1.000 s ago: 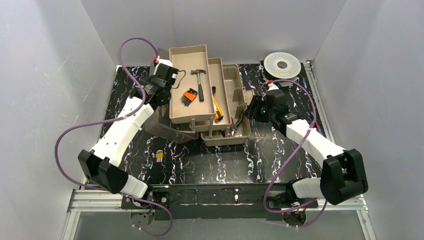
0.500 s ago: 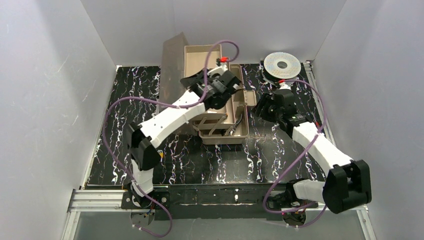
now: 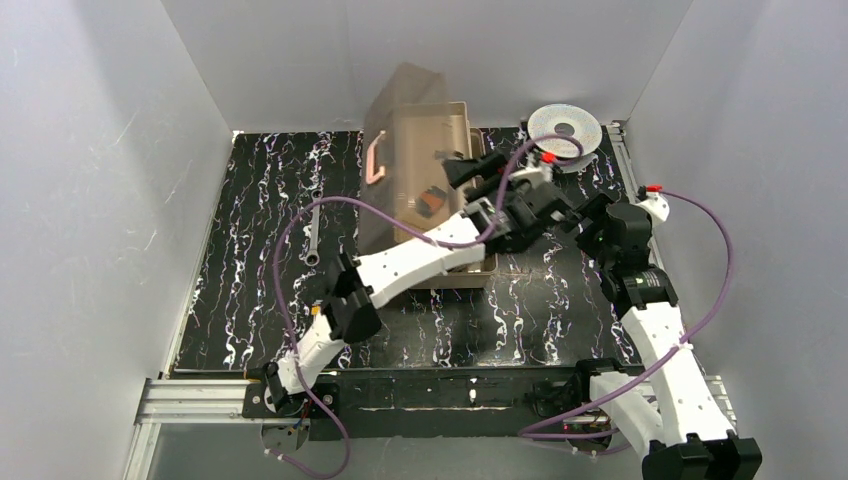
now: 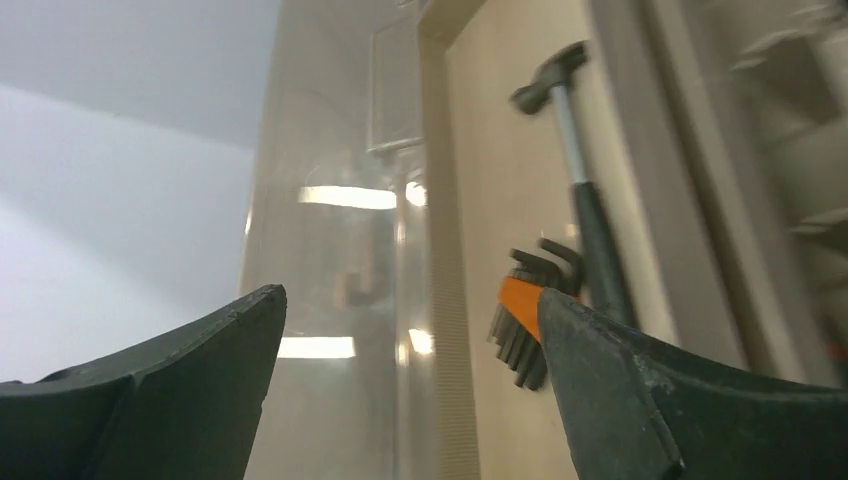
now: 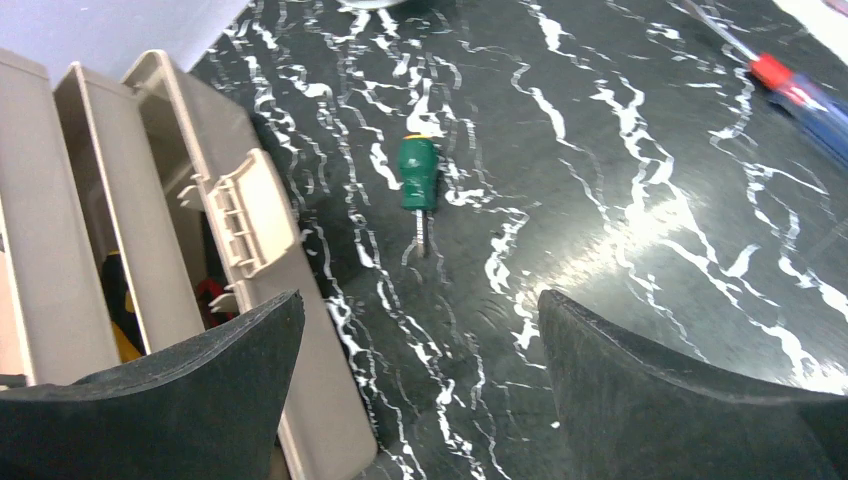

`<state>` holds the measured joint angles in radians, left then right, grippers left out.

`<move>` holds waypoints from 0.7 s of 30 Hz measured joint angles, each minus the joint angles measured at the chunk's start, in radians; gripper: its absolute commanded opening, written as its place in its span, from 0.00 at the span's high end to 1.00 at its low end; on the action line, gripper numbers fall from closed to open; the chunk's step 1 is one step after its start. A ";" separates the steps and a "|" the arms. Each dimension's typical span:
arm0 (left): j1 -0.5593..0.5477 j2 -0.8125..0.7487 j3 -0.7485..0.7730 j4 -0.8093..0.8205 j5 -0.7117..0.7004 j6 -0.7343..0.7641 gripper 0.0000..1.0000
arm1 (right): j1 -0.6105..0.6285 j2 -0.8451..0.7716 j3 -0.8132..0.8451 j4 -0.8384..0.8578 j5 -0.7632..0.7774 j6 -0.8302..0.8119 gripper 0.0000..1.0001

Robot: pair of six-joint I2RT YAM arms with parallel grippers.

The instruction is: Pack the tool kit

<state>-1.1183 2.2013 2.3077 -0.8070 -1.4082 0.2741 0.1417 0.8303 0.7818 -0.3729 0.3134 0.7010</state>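
Left end effector point(image 4: 407, 300) is open and holding nothing. It is poised over the top tray of the toolbox point(image 3: 452, 122), which stands at upper centre of the overhead view. Right end effector point(image 5: 420, 300) is likewise spread and empty, hovering above the surface point(image 3: 260, 200) just right of the box. Packed so far, as far as I can see: a hammer point(image 4: 585, 200) and an orange-holdered hex key set point(image 4: 525, 320) lie side by side in the top tray, and a yellow-and-black item point(image 5: 122, 310) shows in a lower compartment at the left of the right wrist view. The trays appear drawn in over the base. The translucent lid point(image 3: 395, 120), with its pink handle point(image 3: 377, 160), stands tilted up on the box's left side, not shut. Outstanding: a green stubby screwdriver point(image 5: 418, 172) lies loose on the surface near the box's latch side, a red-and-blue-handled screwdriver point(image 5: 800, 95) sits at upper right of that view, and a slim metal tool point(image 3: 313, 228) lies well apart to the left in the overhead view. I judge the job past halfway, with those items, lid closure and latching to come. A silver-white spool point(image 3: 565, 127) sits at upper right, clear of the work. My left forearm lies across the box and, in my judgement, blocks the lid's path down.
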 measured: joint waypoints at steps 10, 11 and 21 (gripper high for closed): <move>-0.129 0.083 0.182 -0.101 0.333 -0.202 0.02 | -0.071 -0.076 -0.026 -0.086 0.021 0.009 0.06; -0.120 0.059 0.174 -0.111 0.385 -0.237 0.02 | -0.074 -0.076 -0.026 -0.087 0.017 0.010 0.06; 0.227 -0.506 -0.323 0.003 1.043 -0.597 0.02 | -0.086 -0.001 -0.044 -0.006 -0.262 -0.054 0.10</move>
<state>-0.8913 1.6951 1.9850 -0.8043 -0.3656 -0.3225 0.0559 0.8295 0.7380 -0.3790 0.0509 0.6472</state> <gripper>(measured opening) 0.982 0.906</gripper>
